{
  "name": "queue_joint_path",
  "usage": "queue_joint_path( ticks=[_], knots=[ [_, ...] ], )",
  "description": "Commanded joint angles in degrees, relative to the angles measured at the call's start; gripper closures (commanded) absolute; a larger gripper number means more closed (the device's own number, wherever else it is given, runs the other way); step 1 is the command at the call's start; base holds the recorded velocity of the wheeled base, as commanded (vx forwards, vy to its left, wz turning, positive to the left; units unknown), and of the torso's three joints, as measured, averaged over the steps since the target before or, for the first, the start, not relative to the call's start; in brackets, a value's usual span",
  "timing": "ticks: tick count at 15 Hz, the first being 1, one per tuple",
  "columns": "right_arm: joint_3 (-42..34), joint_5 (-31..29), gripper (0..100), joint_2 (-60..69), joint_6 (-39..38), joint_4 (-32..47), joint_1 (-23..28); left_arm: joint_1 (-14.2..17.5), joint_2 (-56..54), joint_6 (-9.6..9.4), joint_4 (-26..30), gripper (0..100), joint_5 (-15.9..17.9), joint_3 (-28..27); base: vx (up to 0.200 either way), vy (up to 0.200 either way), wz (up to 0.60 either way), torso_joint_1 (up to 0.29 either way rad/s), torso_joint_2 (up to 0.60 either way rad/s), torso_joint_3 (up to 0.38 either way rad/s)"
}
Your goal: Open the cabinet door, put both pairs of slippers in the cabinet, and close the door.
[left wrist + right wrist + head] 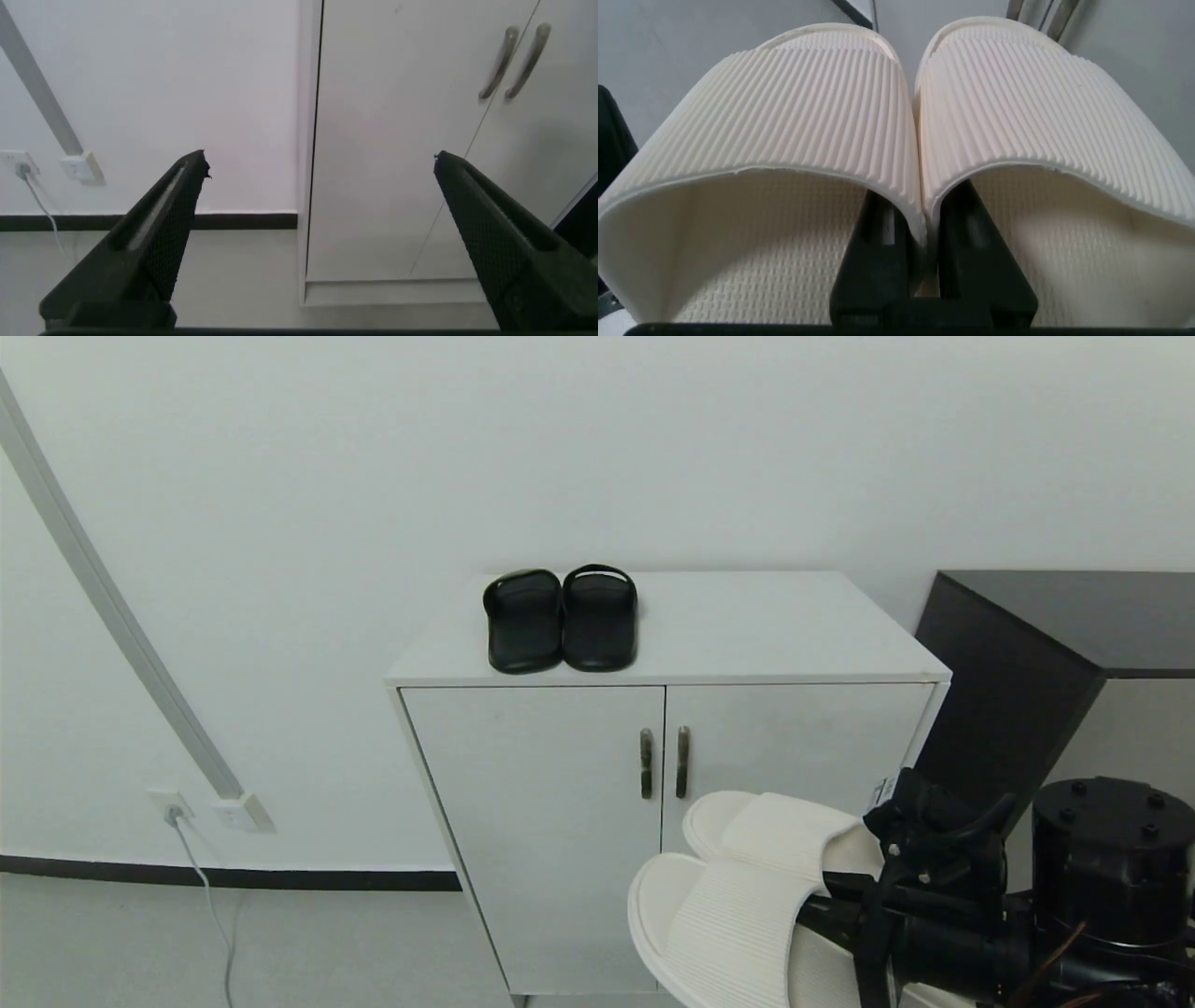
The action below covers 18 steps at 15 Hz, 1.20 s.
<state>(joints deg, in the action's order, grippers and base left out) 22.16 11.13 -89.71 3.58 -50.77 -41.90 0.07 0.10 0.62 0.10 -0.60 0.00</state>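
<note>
Right claw, clamped on the pair of white ribbed foam slippers at lower right, should keep them clear while the wide-open left claw hooks a slim metal handle of the shut white cabinet.

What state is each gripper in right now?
Left gripper: open, empty.
Right gripper: shut on the white slippers.

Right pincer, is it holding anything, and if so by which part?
The right pincer holds the white slippers as a pair, one finger inside each, clamping their adjoining inner sides under the straps. The left pincer is open and empty.
</note>
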Motion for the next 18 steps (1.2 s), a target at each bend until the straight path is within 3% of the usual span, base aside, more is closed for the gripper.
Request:
queue_joint_path(
  ticks=[1,11,18],
  knots=[
    [-0.01,0.12,100,-0.11,0.02,-0.03,-0.02,0.01,-0.01,-0.01,-0.01,0,-0.02,0.0,0.0,0.0,0.0,-0.188,0.51,0.315],
    [-0.89,0.03,100,-0.64,0.02,-0.03,-0.38,0.01,-0.01,-0.27,0.08,0,0.16,-0.09,0.0,0.0,0.0,-0.15,0.48,0.33],
    [-1.33,0.03,100,-0.64,0.02,-0.03,-0.73,0.01,-0.01,-0.36,0.08,0,0.33,0.0,0.0,0.0,0.0,-0.064,0.44,0.381]
  ],
)
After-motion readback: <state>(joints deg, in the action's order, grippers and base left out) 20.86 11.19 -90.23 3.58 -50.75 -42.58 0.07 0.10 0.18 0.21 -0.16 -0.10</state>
